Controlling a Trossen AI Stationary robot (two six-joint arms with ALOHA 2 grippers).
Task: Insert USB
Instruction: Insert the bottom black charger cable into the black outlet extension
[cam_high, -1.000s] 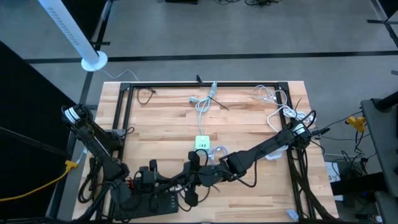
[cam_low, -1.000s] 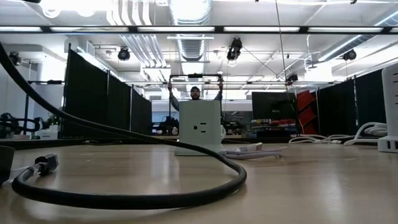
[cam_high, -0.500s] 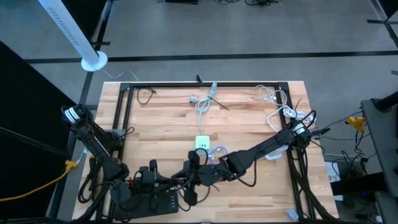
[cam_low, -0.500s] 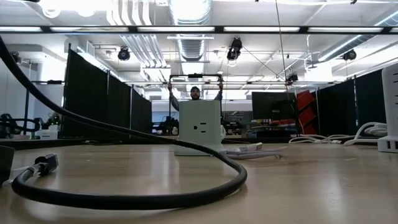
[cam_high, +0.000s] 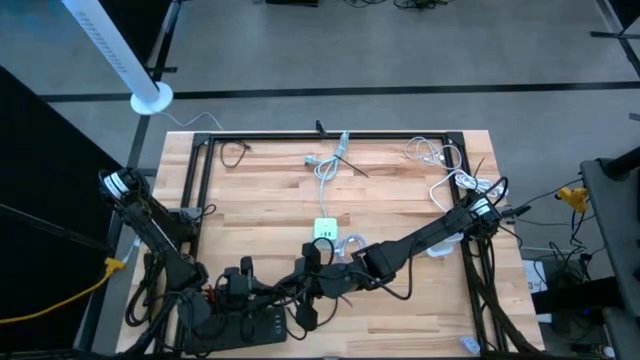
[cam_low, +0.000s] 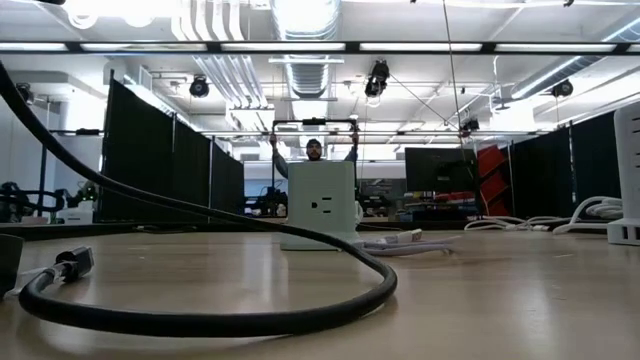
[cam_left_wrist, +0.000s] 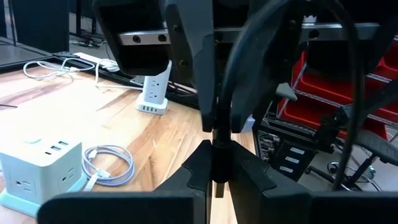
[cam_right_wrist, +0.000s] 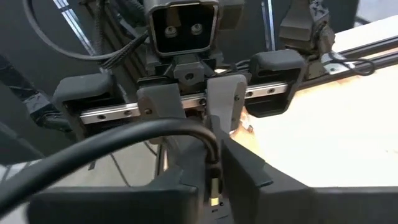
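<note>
Wooden desk (cam_high: 260, 200) fills my overhead view, with a black frame around it. At its near edge I see the left hand (cam_high: 275, 294) and the right hand (cam_high: 322, 283) meeting tip to tip. Both are closed tight on a black cable (cam_left_wrist: 245, 81), the left hand (cam_left_wrist: 216, 163) pinching its lower part and the right hand (cam_right_wrist: 213, 163) gripping it just above the small metal USB plug (cam_right_wrist: 213, 186) at the end. Just beyond them stands the pale green power cube (cam_high: 325, 231) with a coiled white cable (cam_left_wrist: 109, 163) beside it. Farther right a white charger (cam_left_wrist: 153, 93) sits among loose white cords
</note>
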